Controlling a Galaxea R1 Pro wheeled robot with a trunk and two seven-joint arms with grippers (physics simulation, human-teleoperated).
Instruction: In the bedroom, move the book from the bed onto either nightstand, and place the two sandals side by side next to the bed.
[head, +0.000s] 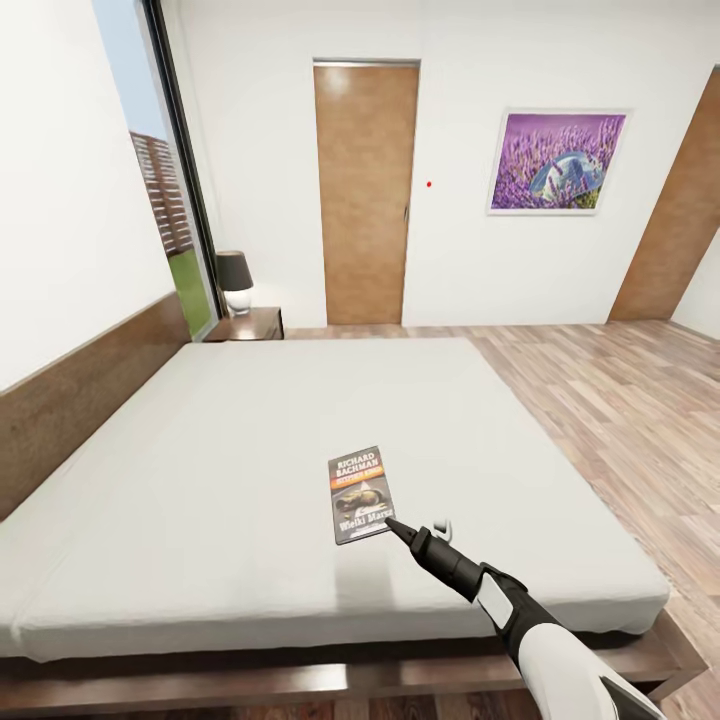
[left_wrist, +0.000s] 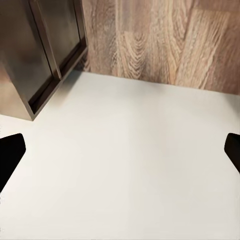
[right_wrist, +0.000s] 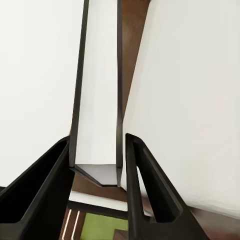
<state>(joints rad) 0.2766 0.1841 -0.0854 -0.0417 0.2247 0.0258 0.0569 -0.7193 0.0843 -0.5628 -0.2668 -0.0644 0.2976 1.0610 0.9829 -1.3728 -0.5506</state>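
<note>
**Book in the jaws, lifted off the bed; sandals outstanding**

The thin dark paperback with the orange band and white lettering (head: 360, 496) was held in the air above the off-white mattress of the large low bed with dark brown frame (head: 200, 470), nearer the bed's foot edge than its headboard and close to the near side edge. Its long axis ran roughly from the near side edge towards the far side, title end pointing away from the robot, tilted slightly.

The right gripper (head: 392, 525) was at the book's near corner. In the right wrist view a thin white slab with dark edges (right_wrist: 97, 100), judged to be the book seen edge-on, sat between the two black fingers (right_wrist: 150, 195); the jaws stood narrowly apart around it, holding it. The left gripper (left_wrist: 120, 150) had its jaws wide apart, holding nothing, above a white surface.

The small dark brown glossy nightstand (head: 250, 325), carrying a lamp (head: 235, 280), stood beyond the far headboard corner, well apart from the book.

Judgement: nothing was complete. The book had not yet been placed on a nightstand, and sandal placement remained.
</note>
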